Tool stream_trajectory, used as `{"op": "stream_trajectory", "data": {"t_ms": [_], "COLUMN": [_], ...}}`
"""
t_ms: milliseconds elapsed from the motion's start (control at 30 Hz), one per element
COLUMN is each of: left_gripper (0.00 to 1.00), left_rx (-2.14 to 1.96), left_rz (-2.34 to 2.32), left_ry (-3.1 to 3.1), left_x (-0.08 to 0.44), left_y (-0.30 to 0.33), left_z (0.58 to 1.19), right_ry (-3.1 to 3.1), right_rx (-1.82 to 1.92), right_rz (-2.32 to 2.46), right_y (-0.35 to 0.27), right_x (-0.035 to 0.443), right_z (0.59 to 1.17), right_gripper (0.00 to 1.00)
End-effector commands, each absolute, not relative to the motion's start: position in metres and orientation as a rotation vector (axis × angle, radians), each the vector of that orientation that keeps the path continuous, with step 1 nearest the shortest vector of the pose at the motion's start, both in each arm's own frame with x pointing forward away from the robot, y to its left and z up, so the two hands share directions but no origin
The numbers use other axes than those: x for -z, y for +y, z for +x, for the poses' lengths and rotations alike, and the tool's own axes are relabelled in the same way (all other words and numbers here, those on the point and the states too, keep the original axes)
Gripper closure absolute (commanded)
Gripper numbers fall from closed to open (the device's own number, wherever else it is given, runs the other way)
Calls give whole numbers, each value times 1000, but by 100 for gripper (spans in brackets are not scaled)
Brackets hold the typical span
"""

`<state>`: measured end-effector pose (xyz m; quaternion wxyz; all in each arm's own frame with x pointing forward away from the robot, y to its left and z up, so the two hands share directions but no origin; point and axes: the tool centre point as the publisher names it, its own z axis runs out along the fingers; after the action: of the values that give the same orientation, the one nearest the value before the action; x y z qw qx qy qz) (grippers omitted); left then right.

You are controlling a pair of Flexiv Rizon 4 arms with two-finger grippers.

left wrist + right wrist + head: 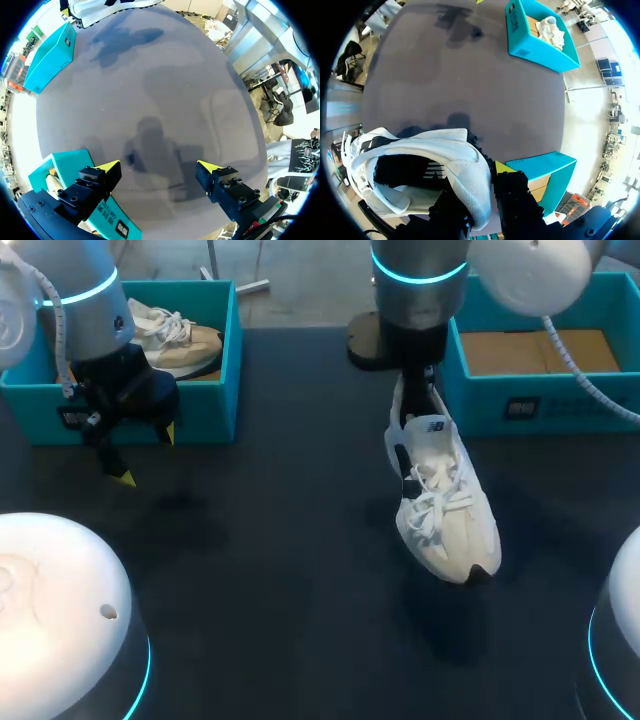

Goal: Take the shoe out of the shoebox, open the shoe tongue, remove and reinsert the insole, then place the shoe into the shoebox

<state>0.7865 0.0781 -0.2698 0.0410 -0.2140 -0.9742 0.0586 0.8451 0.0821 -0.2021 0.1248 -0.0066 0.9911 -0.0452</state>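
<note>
White lace-up sneaker [445,510] is out of the teal cardboard shoebox [480,400], right gripper [481,184] clamped on its heel, left gripper [157,167] gaping, so tongue-opening's next I reckon.

The dark table [280,540] carried two teal boxes along its far edge, well apart: the left shoebox [228,370] and the right shoebox [480,400].

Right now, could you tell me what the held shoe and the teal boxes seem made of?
Held shoe: cream upper, probably fabric or soft synthetic, matte, with woven laces. Teal boxes: likely cardboard, matte; the right box shows a brown floor.
</note>
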Motion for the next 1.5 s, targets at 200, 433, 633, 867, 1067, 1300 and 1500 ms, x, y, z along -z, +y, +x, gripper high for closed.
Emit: {"op": "stream_trajectory", "data": {"t_ms": [200, 433, 633, 867, 1067, 1300, 1500], "left_gripper": [0, 0, 0, 0, 0, 0, 0], "left_rx": [-176, -176, -176, -176, -176, -176, -176], "left_rz": [-656, -656, -656, -656, -656, -656, -656], "left_ry": [-2986, -2986, -2986, -2986, -2986, -2986, -2986], "left_x": [270, 270, 270, 270, 270, 270, 270], "left_y": [79, 79, 79, 79, 79, 79, 79], "left_z": [785, 785, 785, 785, 785, 785, 785], "right_ry": [2885, 2827, 2831, 2843, 2842, 2842, 2842], "right_rx": [120, 170, 275, 293, 143, 143, 143], "right_rz": [-21, -91, -175, -216, -238, -238, -238], "right_y": [79, 37, -6, -44, -57, -57, -57], "right_x": [203, 168, 130, 111, 111, 111, 111], "right_z": [844, 888, 926, 973, 991, 991, 991], "right_gripper": [100, 100, 100, 100, 100, 100, 100]}}
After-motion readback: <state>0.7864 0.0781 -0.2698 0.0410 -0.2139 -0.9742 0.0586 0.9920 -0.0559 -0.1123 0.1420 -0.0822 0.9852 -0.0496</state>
